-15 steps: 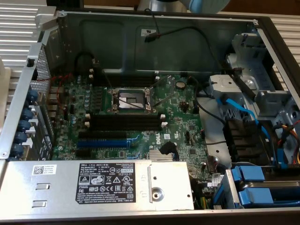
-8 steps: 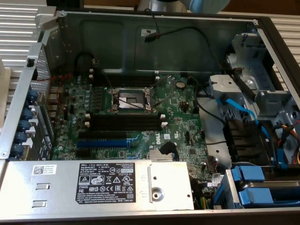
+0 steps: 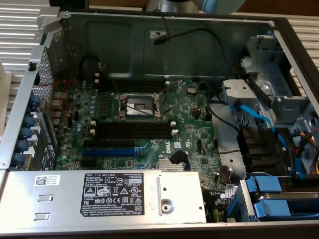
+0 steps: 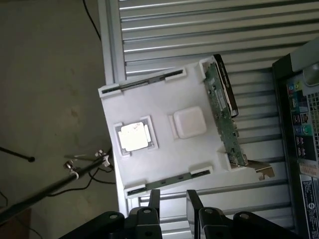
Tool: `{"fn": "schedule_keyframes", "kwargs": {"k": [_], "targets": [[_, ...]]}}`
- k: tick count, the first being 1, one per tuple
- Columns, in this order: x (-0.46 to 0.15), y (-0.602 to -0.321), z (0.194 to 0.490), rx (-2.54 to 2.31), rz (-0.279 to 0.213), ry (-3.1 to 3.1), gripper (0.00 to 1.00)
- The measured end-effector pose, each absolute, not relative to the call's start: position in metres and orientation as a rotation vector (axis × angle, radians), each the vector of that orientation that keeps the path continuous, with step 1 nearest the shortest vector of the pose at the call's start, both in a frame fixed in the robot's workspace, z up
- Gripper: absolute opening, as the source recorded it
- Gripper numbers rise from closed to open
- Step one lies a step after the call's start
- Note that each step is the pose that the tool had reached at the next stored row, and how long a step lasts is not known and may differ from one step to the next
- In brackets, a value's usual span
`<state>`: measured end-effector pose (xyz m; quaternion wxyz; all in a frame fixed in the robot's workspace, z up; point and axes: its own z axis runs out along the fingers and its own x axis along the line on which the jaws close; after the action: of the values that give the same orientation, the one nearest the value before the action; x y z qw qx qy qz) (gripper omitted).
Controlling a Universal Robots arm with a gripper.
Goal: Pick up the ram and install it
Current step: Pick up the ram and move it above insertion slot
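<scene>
On the ribbed surface [image 4: 199,30], the ram [image 4: 149,80] sits in the tray [image 4: 149,114] beyond the open, empty end effector [image 4: 173,195], so pickup's not started and I'd guess needs careful lining up.

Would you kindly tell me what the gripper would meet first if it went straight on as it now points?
Most likely the ram, the thin dark strip in the white tray's nearest edge slot; depth is unclear.

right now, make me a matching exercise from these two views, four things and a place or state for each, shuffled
1. end effector
2. silver chip
3. blue slot
4. green card

a. on the motherboard, beside black slots
b. clipped along the white tray's side
c. open, empty
d. flat in a tray recess

Pairs: 1-c, 2-d, 3-a, 4-b
</scene>
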<state>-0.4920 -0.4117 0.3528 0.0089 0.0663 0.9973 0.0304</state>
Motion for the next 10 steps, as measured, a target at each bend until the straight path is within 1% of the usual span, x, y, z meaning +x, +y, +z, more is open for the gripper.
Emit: {"fn": "schedule_keyframes", "kwargs": {"k": [10], "targets": [[-0.490,-0.422,0.336,0.226,0.108,3.116,0.35]]}}
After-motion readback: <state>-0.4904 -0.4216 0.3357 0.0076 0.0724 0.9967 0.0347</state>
